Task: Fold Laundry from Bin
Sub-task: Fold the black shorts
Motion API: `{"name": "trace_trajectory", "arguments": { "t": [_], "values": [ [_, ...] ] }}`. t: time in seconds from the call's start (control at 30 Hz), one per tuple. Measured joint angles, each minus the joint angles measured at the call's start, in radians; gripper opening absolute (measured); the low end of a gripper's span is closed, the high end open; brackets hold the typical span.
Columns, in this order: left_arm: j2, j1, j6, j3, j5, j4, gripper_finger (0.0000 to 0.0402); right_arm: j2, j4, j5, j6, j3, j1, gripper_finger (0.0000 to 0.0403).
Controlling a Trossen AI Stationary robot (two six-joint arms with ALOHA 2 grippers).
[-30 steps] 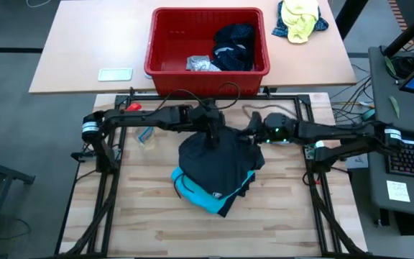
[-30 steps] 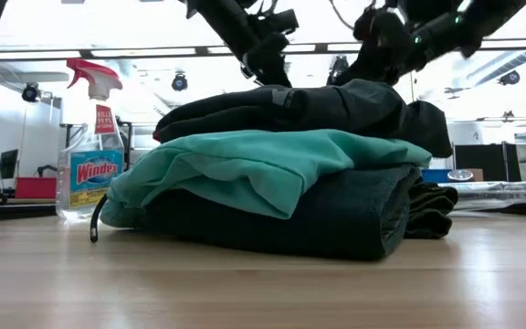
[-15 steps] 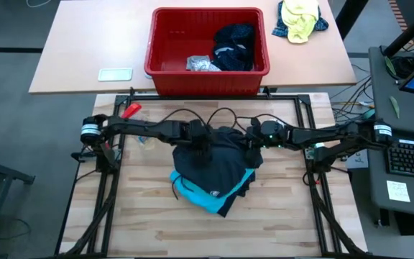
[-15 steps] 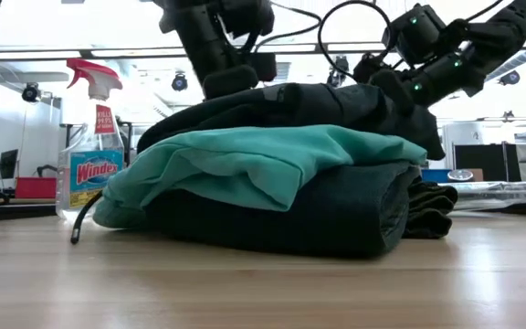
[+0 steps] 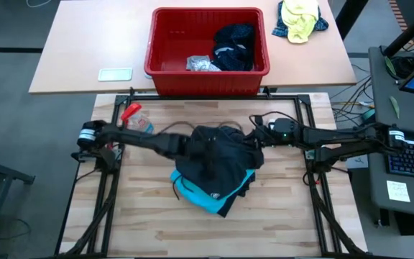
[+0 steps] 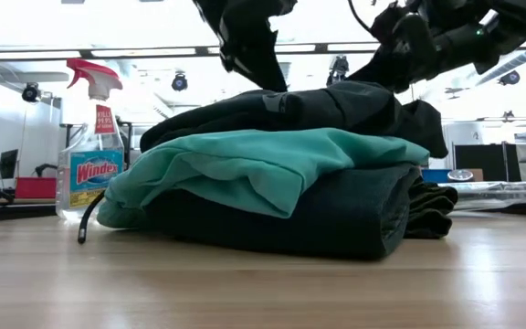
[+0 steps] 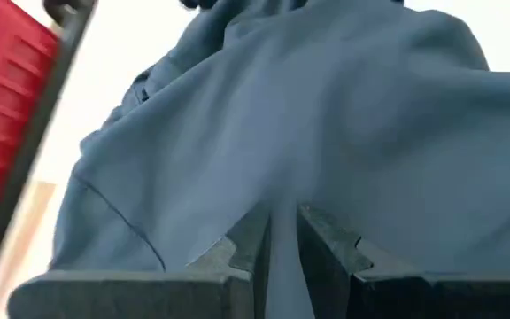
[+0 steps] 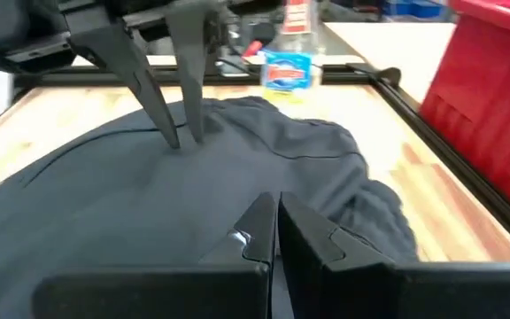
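Where the slatted wooden table meets its middle, a stack of folded soft garments sits: a dark grey one at the bottom, a bright turquoise one across it, and a black one draped on top. Both dark robot arms reach over that top layer. From the left side, the left gripper moves just above the black cloth, its two fingers drawn almost together with no fabric pinched between them. From the right side, the right gripper hovers low at the pile's edge nearest the bin, its fingers closed tight against each other; whether any cloth is caught in them I cannot tell. Beyond the frame, on a second, paler table, stands the red plastic rectangular bin, holding a navy garment and a light grey one. A clear window-cleaner spray bottle with a red trigger stands near the left arm's base.
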Motion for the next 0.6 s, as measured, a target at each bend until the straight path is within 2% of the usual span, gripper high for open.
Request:
{"name": "trace_trajectory", "arguments": {
  "t": [0.13,0.23,0.37,0.6],
  "values": [
    [-0.001,-0.101,-0.038,-0.030,-0.179,0.045,0.0042,0.002,-0.001,-0.060,-0.065,0.000,0.000,0.0009],
    [-0.001,-0.157,-0.034,-0.083,-0.247,0.140,0.0042,0.011,0.014,-0.078,-0.116,0.000,0.000,0.0009],
    [-0.001,-0.188,0.003,-0.153,-0.252,0.276,0.0042,0.030,0.064,-0.077,-0.143,-0.001,-0.001,0.0009],
    [-0.001,-0.175,-0.013,-0.214,-0.251,0.310,0.0042,0.061,0.098,-0.077,-0.175,-0.001,-0.003,0.0009]
  ]
}}
